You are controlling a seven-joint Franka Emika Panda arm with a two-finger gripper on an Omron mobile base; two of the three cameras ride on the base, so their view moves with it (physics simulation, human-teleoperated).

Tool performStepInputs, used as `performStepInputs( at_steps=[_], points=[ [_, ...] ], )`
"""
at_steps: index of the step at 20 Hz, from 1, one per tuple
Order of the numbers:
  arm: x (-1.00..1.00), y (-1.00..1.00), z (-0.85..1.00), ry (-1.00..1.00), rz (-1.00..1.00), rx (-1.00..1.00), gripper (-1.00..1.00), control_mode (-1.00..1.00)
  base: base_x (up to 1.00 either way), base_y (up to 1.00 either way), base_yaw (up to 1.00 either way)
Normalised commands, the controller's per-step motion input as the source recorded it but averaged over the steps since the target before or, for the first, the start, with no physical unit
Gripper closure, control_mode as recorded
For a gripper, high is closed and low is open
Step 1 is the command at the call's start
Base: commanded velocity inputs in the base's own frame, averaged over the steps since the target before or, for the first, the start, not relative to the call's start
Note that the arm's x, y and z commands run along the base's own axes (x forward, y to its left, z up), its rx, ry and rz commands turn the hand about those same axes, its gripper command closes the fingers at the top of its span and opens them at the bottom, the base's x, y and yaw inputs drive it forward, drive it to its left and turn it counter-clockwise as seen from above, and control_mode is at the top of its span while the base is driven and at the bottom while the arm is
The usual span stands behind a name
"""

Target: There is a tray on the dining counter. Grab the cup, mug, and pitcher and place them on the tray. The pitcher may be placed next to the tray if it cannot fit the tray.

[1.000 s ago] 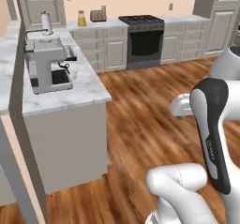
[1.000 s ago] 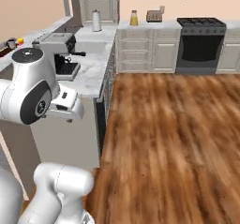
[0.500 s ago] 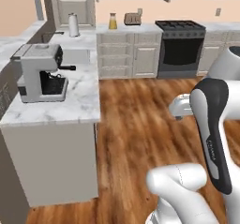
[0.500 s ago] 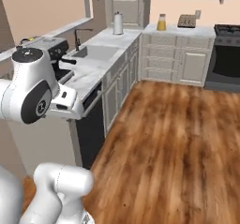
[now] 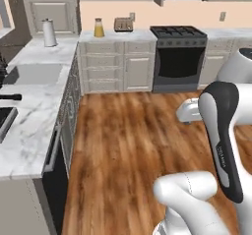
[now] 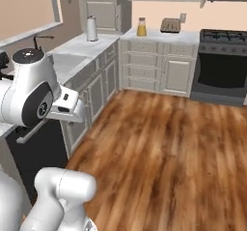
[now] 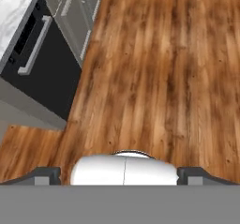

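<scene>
Here, pincer (image 7: 120, 174) spread wide — empty, over glossy wood-plank floor (image 7: 159, 68), veined marble worktop (image 5: 29, 126) alongside.

- Glossy plank floor (image 5: 128, 131) is showing warm reddish-brown wood grain with darker streaks.
- Marble worktop (image 5: 29, 106) is showing white with grey veins.
- Panelled cabinet fronts (image 6: 159, 73) are looking beige.
- Built-in oven (image 5: 177, 64) is appearing black.
- Conical glass carafe (image 6: 141, 27) is glowing orange.
</scene>
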Motion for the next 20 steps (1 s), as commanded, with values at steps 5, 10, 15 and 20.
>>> performStepInputs(
  at_steps=[5, 10, 15, 20],
  points=[
    [0.0, 0.0, 0.0, 0.0, 0.0, 0.0, -1.0, 1.0, 1.0, -0.95, -0.08],
    [0.0, 0.0, 0.0, 0.0, 0.0, 0.0, -1.0, 1.0, 1.0, -0.61, -0.06],
    [0.0, 0.0, 0.0, 0.0, 0.0, 0.0, -1.0, 1.0, 1.0, -0.11, -0.07],
    [0.0, 0.0, 0.0, 0.0, 0.0, 0.0, -1.0, 1.0, 1.0, -0.02, -0.06]
  ],
)
